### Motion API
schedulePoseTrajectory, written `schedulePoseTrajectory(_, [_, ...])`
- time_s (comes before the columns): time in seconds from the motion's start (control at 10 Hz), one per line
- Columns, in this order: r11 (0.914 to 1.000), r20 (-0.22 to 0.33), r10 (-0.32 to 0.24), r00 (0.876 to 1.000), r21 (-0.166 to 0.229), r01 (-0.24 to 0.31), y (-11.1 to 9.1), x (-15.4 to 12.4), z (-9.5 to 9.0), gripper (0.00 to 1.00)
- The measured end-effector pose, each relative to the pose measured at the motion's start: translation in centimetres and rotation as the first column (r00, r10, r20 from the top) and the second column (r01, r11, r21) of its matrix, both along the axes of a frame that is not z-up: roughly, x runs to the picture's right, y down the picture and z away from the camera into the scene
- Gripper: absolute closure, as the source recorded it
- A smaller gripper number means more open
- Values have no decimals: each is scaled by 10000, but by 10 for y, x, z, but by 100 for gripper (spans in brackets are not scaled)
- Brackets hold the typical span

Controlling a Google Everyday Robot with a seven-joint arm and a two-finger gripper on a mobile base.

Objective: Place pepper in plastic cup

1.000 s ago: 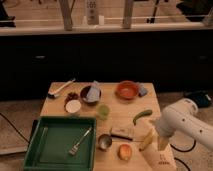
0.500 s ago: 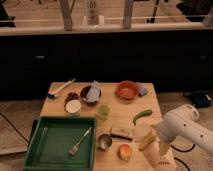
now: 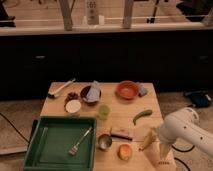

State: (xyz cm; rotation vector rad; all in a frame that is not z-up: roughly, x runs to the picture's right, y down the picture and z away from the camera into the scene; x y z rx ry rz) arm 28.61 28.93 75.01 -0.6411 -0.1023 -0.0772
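Wooden bench (image 3: 120, 111) carrying all items. End effector (image 3: 163, 158) set low over the near right corner of the bench, pointing down, at the end of a white arm (image 3: 186, 131); released.

Pepper (image 3: 142, 116) lying flat on the bench, behind and slightly left of the end effector, near but apart from it. Plastic cup (image 3: 103, 111) upright, farther left of the end effector than the pepper, well apart from both.

Pale yellow piece (image 3: 147, 141) just left of the end effector; contact cannot be told. Orange round item (image 3: 124, 151) next left, by the near edge. Metal cup (image 3: 104, 142) farther left again, just beside the green tray (image 3: 65, 119), fork (image 3: 81, 142) lying inside. Orange bowl (image 3: 127, 90) well behind the end effector, at the far side.
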Motion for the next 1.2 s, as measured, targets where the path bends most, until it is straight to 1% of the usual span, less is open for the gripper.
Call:
schedulePoseTrajectory(0.2, [10000, 97, 15, 10000, -1, -15, 1, 3, 3, 20])
schedulePoseTrajectory(0.3, [9999, 246, 39, 9997, 113, -42, -5, 8, 3, 20])
schedulePoseTrajectory(0.4, [9997, 400, 37, 9992, 255, -47, -17, 14, 3, 20])
schedulePoseTrajectory(0.5, [9991, 570, -55, 9984, 419, 31, -35, 19, 5, 20])
schedulePoseTrajectory(0.6, [9987, 705, -206, 9973, 481, 173, -45, 21, 9, 20])
schedulePoseTrajectory(0.9, [9959, 919, -553, 9942, 761, 484, -69, 18, 22, 20])
schedulePoseTrajectory(1.1, [9928, 1048, -811, 9912, 960, 711, -85, 8, 35, 20])
schedulePoseTrajectory(1.2, [9907, 1096, -972, 9892, 1060, 856, -90, 2, 39, 20])
